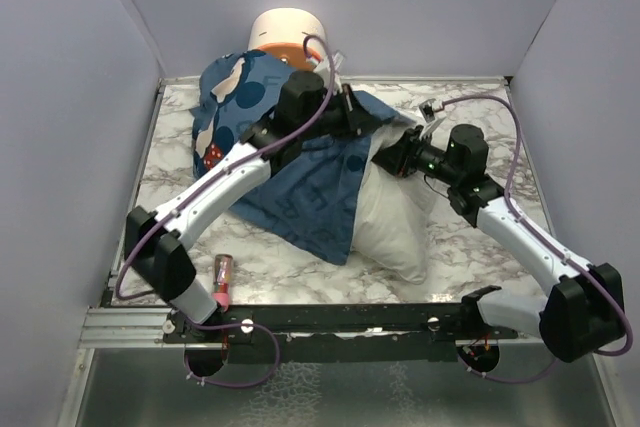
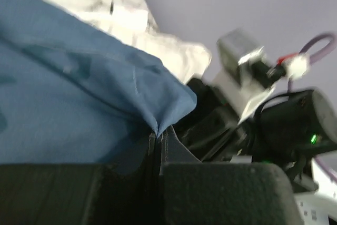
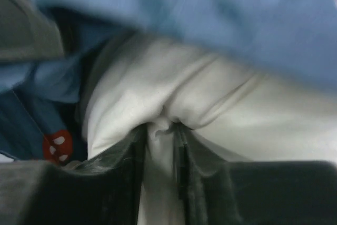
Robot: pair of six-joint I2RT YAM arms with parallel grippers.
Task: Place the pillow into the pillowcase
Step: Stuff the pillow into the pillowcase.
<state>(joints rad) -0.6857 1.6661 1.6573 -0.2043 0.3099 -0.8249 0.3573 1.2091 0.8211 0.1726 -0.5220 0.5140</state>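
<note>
Closest to us, both arm bases sit on the rail (image 1: 330,325) at the table's (image 1: 290,267) near edge, with a small pink tube (image 1: 223,280) lying just beside the left base; it is too small for us to name, perhaps a marker. Beyond, we see the pillow (image 1: 395,222) lying mid-table, tilted, its near right part bare and white, the rest under the blue case (image 1: 300,197); the pillow is thus only partly inside, one end sticking out toward us; the case spreads from there to the far left corner, where it bunches against a cream-and-orange cylinder (image 1: 288,32). The left gripper (image 1: 375,122) reaches over the case to its right edge; in the left wrist view its fingers (image 2: 221,193) are pressed together on a fold of the blue cloth, which puckers between them. The right gripper (image 1: 385,160) reaches in from the right, just beside the left one; in its own wrist view we find its fingers (image 3: 100,188) opening around a pinch of white pillow cloth, with blue case above and a red spotted bow (image 3: 57,145) at lower left.
</note>
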